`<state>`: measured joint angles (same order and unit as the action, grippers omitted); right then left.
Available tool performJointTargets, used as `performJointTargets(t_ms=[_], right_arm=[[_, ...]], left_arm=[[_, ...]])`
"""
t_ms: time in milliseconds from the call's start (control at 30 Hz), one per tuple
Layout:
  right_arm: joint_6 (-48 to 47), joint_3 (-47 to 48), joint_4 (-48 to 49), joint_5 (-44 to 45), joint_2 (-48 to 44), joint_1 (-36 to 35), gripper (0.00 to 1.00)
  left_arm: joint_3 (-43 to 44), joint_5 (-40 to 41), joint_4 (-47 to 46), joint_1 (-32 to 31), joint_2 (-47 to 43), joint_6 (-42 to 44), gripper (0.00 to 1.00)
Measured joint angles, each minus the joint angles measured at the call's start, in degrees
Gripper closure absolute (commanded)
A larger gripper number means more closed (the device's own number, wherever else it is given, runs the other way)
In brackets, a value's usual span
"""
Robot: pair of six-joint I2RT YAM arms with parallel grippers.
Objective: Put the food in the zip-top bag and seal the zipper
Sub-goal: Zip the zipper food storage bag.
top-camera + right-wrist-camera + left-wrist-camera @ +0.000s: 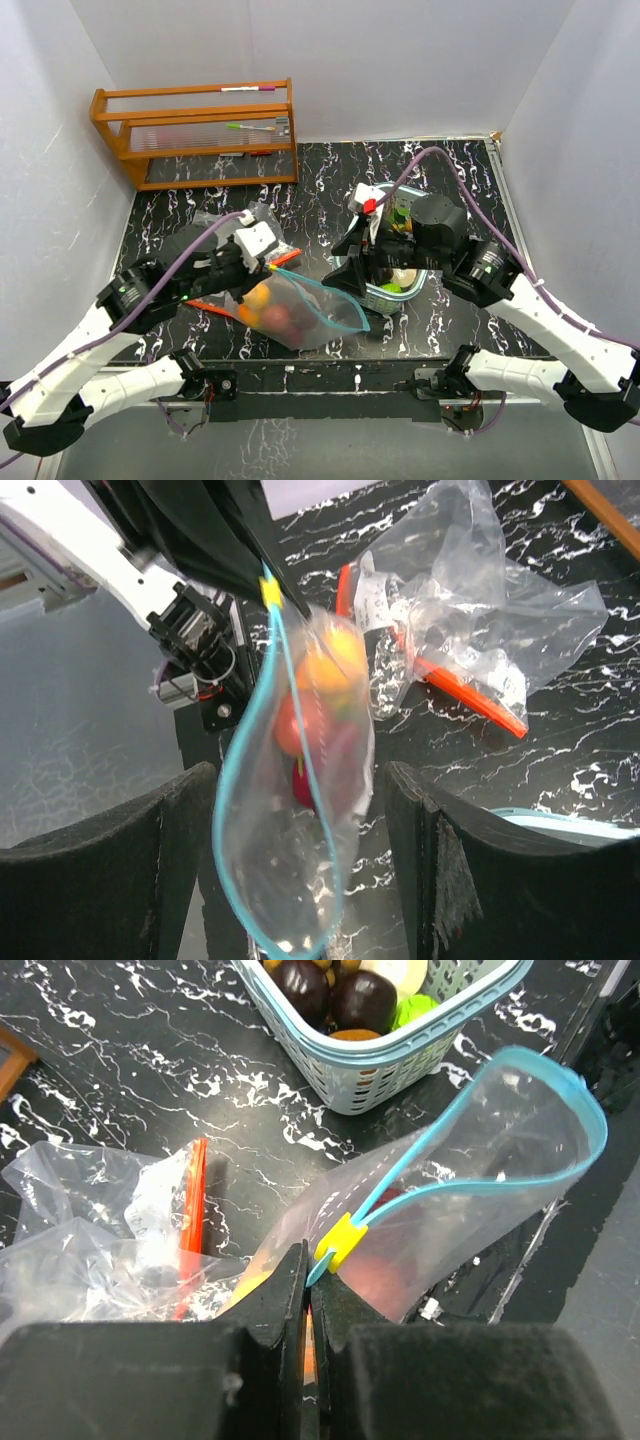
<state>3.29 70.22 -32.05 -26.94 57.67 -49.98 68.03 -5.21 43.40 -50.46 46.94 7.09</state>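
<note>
A wooden rack point(195, 135) stands at the black marbled table's point(330, 180) back left, with crumpled orange-zippered clear bags point(490, 610) lying nearer centre.

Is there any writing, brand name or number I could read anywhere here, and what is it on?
No text here can be read.
White label inside the crumpled spare bag: there may be print on it, but it is too blurred to read.
Zip-top bag, basket, wooden rack: no writing visible.

Food point(325, 680) blurred (inside the bag point(285, 890))
</note>
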Motion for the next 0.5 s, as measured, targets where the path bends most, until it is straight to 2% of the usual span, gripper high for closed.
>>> performJointTargets(t_ms=[233, 500], right_arm=[[1.07, -0.02, 2.75, 0.31, 5.18, -0.37, 0.31], [-0.83, -1.05, 6.12, 1.99, 9.55, -1.84, 0.31]], left_arm=[[-6.34, -1.38, -7.45, 0.0, 2.71, 0.07, 1.0], [-6.86, -4.55, -11.43, 0.0, 5.14, -0.28, 1.0]])
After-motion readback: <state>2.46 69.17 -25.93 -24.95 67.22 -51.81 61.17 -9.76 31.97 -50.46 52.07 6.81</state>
